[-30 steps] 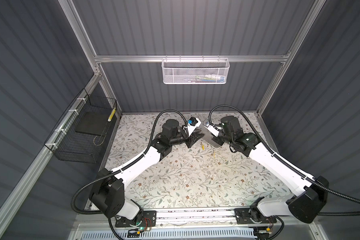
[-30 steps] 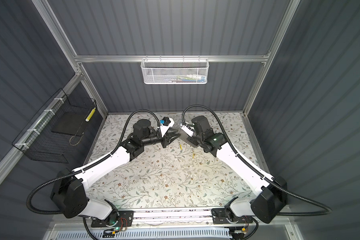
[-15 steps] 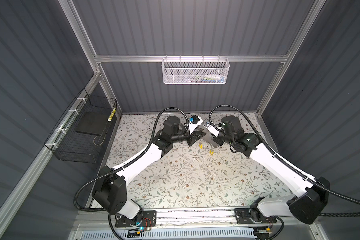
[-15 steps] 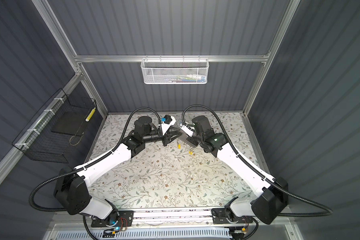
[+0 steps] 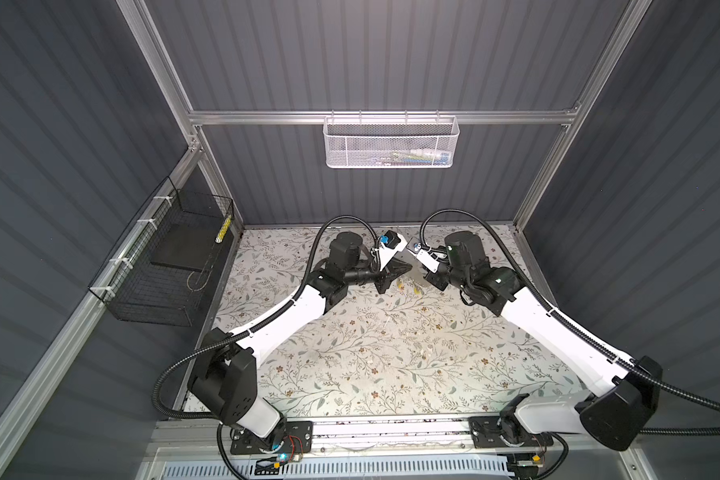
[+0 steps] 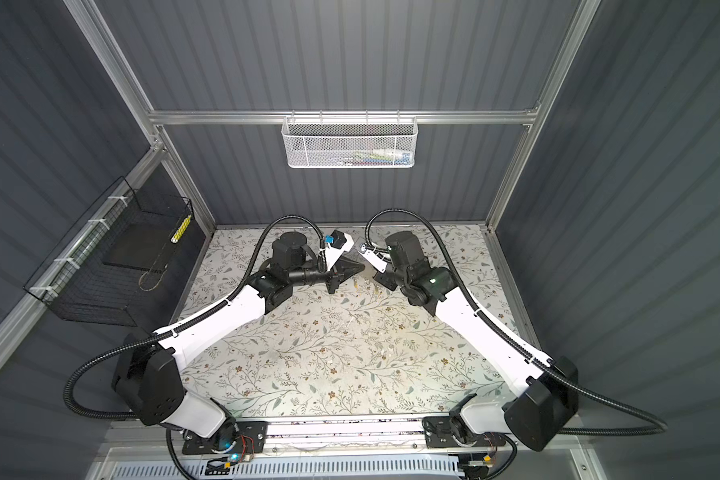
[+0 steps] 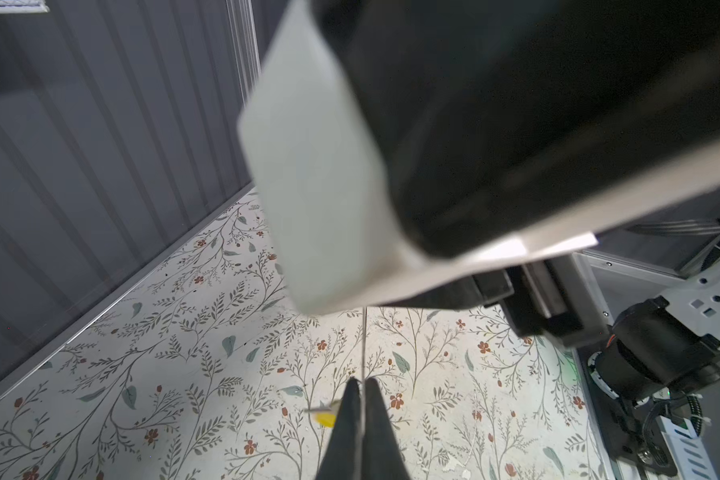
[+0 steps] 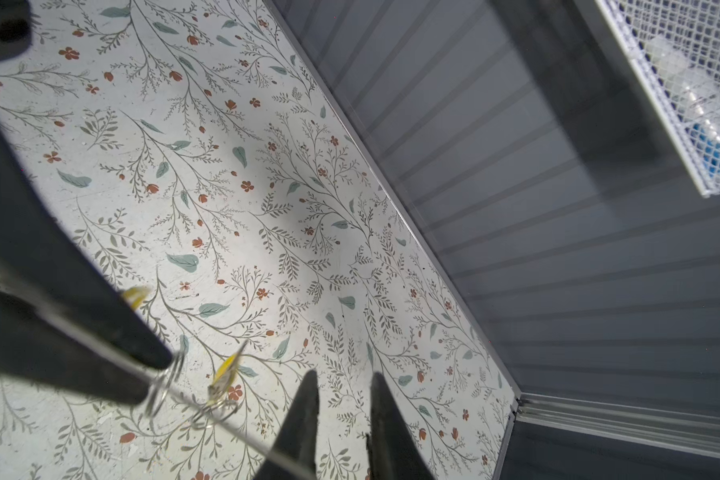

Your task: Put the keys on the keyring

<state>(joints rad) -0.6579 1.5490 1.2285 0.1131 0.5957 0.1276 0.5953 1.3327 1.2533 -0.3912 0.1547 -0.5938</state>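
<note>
Near the back of the floral-patterned surface [image 5: 371,357], my left end effector [image 7: 362,381] is clamped shut on the flat dark grey oval keyring [image 7: 364,345], seen edge-on as a thin line held above the print. Two small yellow plastic keys [image 8: 224,370] dangle between the arms, their silvery wire rings apparently threaded on the keyring just beside the left end effector's tip. The right end effector [image 8: 344,376] has its jaws partly apart at the keyring's other end; I cannot tell whether it grips. If it does not, I judge the one-sided pinch could let the keyring tip, sliding the keys off. A tug from either arm could twist the thin edge out of the grasp.
</note>
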